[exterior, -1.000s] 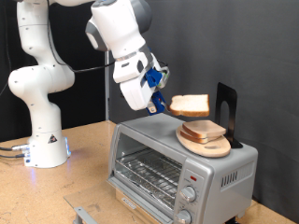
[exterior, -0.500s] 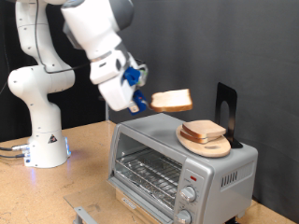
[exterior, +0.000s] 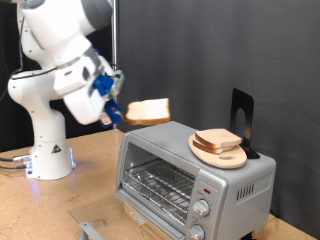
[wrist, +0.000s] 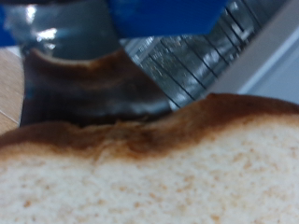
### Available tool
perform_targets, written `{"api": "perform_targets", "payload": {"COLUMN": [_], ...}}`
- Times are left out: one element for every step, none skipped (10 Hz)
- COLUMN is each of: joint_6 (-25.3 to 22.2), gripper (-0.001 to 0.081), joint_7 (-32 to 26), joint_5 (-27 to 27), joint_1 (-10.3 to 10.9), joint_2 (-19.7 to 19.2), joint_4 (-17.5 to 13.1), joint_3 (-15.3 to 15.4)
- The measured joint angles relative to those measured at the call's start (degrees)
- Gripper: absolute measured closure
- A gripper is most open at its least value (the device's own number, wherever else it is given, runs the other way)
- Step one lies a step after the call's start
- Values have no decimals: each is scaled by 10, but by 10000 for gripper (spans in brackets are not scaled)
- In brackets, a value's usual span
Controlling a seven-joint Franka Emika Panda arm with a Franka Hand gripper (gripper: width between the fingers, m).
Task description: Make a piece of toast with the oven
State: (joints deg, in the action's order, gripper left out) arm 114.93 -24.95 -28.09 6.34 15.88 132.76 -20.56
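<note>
Pale bread, the piece of toast [exterior: 148, 111], hangs in the air off the oven's [exterior: 190, 175] top corner on the exterior view's left, pinched by one crust edge in the gripper [exterior: 116, 112]. It looks light, soft and easily crushed; the firmer crust seems the safest place to hold. Two more slices sit on a wooden plate [exterior: 224, 157].

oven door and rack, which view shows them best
The exterior view: the whole oven shows, its glass door open with the wire rack inside. The wrist view catches only a blurred bit of rack past the piece of toast.
</note>
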Motion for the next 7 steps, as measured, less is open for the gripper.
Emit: {"api": "perform_targets", "payload": {"joint_6": [-8, -17, -27, -36, -36, -24, 0], "gripper": [481, 481, 481, 481, 481, 481, 481], "joint_7": [-23, -44, -56, -59, -59, -80, -121], "joint_5": [7, 13, 19, 22, 22, 22, 22], "joint_1": [-9, -16, -22, -25, -25, -25, -25], "joint_2": [2, 4, 6, 7, 7, 6, 5], "joint_4": [0, 0, -1, -1, 0, 4, 15], "joint_3": [-13, -24, -33, -35, -35, -35, -36]}}
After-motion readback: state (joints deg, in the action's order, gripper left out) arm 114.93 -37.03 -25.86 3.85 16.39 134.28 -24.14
